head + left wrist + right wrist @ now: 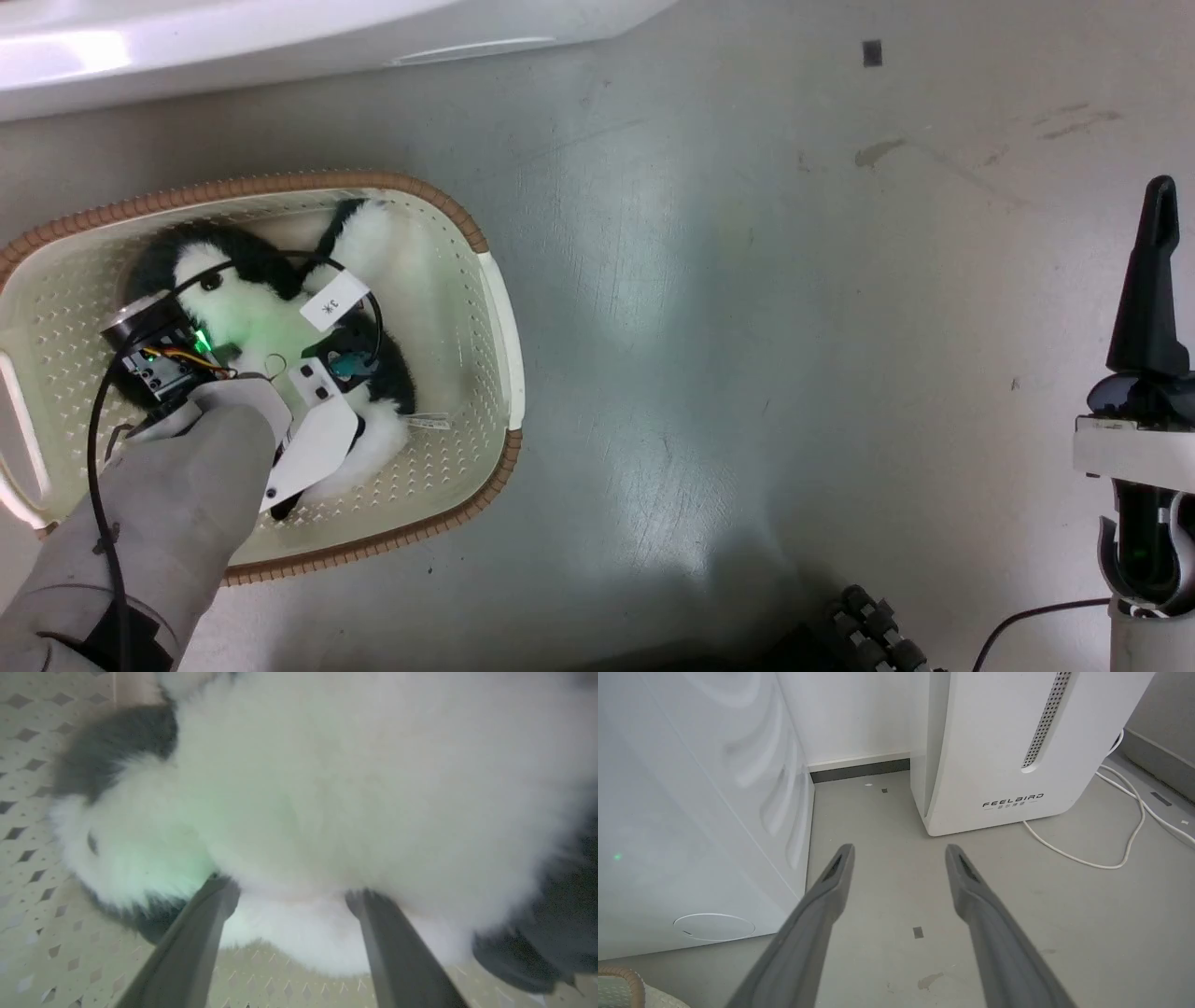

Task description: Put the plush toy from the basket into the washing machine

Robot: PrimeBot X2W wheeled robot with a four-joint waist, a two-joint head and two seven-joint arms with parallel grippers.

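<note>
Fur is looking soft and light, so we are straddling the plush toy at its white middle, left gripper spread.

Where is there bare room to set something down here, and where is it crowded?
Free: the wide floor between the basket and the right gripper; also the strip between the washing machine and the FEELBIRD appliance. Crowded: the basket, where the plush toy and the left gripper leave only bare margins by its walls.
</note>
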